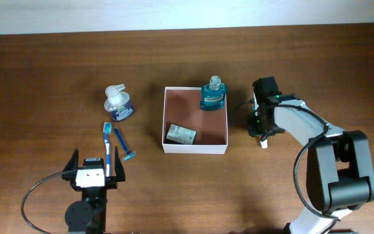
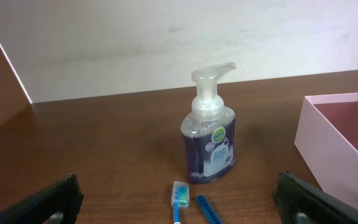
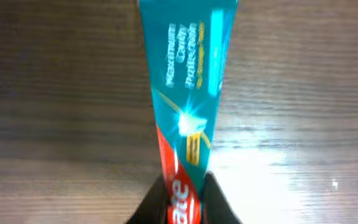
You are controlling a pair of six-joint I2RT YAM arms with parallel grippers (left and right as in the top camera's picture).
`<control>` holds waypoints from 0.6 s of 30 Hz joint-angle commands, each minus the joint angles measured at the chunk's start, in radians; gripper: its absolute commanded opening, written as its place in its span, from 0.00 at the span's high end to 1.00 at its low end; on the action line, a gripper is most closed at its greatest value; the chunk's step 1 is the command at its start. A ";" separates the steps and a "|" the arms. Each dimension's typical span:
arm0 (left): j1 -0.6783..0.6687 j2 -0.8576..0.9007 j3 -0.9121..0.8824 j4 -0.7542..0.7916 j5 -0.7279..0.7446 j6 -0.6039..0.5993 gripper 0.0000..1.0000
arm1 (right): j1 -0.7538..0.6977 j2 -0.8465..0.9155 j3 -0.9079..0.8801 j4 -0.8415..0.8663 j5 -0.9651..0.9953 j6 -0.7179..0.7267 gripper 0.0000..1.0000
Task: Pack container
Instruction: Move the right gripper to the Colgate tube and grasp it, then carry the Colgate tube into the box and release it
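Observation:
The container (image 1: 195, 149), a shallow white box with a reddish-brown inside, sits mid-table, and its pale wall (image 2: 328, 134) shows at the right of the left wrist view. Inside it stand a teal mouthwash bottle (image 1: 213, 94) and a small grey packet (image 1: 181, 134). Right of the box, my right gripper (image 1: 262, 132) points down at the table. It is shut on a teal-and-red toothpaste tube (image 3: 188, 81), which the black fingers (image 3: 216, 202) pinch at its near end. My left gripper (image 1: 96, 170) stands open near the front edge, nothing between its fingers (image 2: 55, 202).
A foam soap pump bottle (image 1: 118, 103) (image 2: 209, 140) stands left of the box. A blue toothbrush (image 1: 108, 146) (image 2: 179, 198) and a blue razor (image 1: 124, 145) lie between that bottle and my left gripper.

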 commanded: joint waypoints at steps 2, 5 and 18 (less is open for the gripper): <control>0.006 -0.005 -0.004 -0.002 0.010 0.014 0.00 | -0.020 -0.001 0.168 -0.163 0.019 0.011 0.90; 0.006 -0.005 -0.004 -0.001 0.010 0.014 0.01 | -0.017 -0.013 0.311 -0.323 -0.021 0.010 0.90; 0.006 -0.005 -0.003 -0.002 0.010 0.014 0.01 | -0.001 -0.013 0.673 -0.811 -0.411 0.083 0.89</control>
